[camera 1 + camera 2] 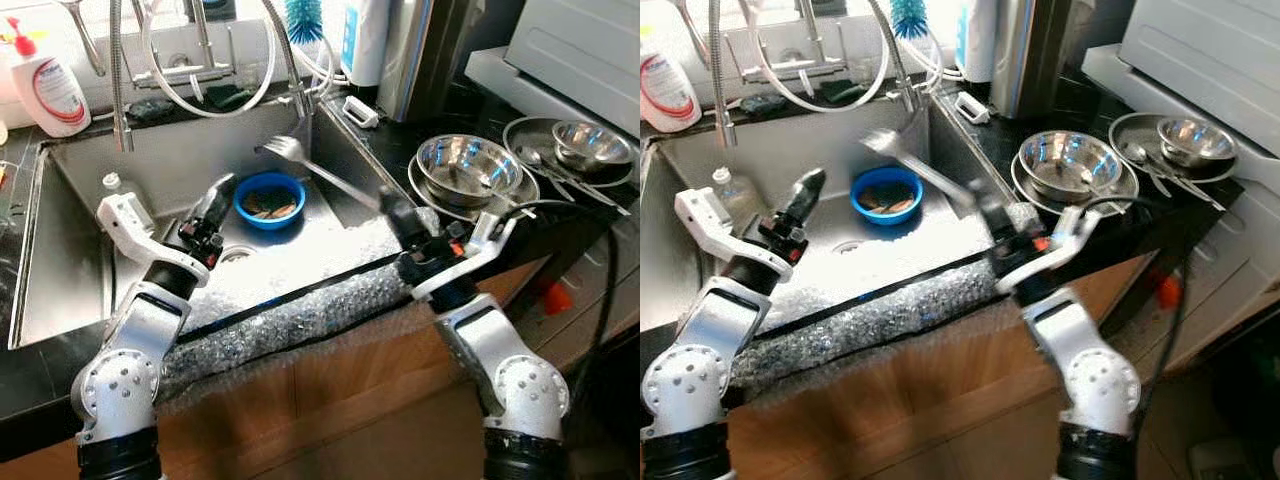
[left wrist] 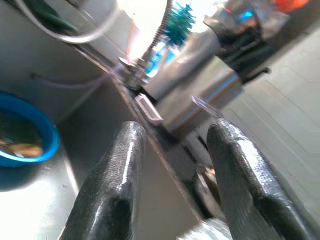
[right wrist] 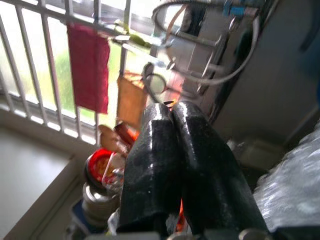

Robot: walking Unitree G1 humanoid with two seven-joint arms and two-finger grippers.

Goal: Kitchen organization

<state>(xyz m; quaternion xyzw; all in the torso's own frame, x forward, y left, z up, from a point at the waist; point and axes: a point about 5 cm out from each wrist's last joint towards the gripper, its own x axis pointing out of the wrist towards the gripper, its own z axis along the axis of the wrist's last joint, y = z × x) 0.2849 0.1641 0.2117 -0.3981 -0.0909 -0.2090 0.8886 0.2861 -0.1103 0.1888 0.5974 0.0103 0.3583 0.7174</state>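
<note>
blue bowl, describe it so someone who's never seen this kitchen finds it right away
Start at the steel sink set in the black counter. The blue bowl sits on the sink floor near its back right corner, under the fork held by the right gripper. It is the only blue dish; the bowls on the counter are bare steel.

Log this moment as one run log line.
right gripper: shut on fork, held over sink | left gripper: open, empty, over sink | blue bowl: in sink
</note>
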